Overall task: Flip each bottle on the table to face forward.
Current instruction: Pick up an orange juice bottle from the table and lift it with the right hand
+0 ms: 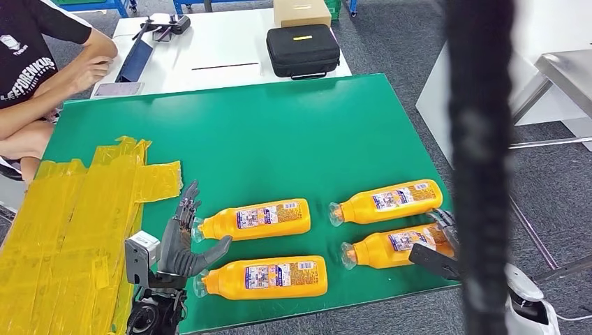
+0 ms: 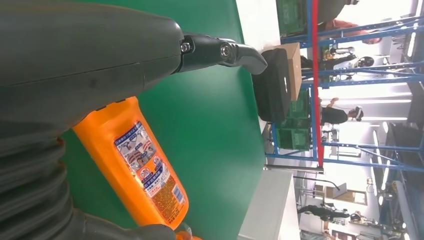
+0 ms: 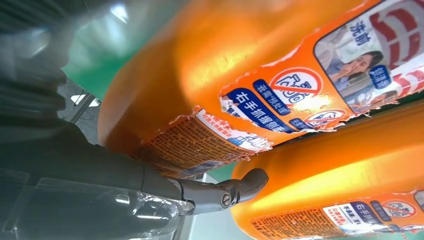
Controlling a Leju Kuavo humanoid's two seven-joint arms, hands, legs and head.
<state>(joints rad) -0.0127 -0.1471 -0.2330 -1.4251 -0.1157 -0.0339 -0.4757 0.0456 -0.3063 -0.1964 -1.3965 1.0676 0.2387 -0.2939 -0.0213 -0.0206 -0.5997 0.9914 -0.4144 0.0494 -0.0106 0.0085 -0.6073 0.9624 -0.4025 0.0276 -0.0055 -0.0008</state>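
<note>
Four orange bottles lie on their sides on the green table [image 1: 279,139], labels up and necks pointing left: far left [image 1: 262,218], near left [image 1: 269,276], far right [image 1: 391,200], near right [image 1: 391,248]. My left hand [image 1: 183,241] is open beside the necks of the two left bottles, fingers spread and thumb reaching toward the near one. In the left wrist view my left hand [image 2: 90,65] hovers over an orange bottle [image 2: 145,170]. My right hand [image 1: 436,252] is at the near right bottle's base with fingers on both sides. In the right wrist view that bottle [image 3: 240,65] is right against my right hand [image 3: 100,190]; the grip is unclear.
A patch of yellow tape [image 1: 84,223] covers the table's left part. A person [image 1: 42,77] sits at the far left corner. A black case [image 1: 302,50] and a cardboard box [image 1: 301,12] stand on the white table behind. A blurred black strip [image 1: 482,167] partly hides my right hand.
</note>
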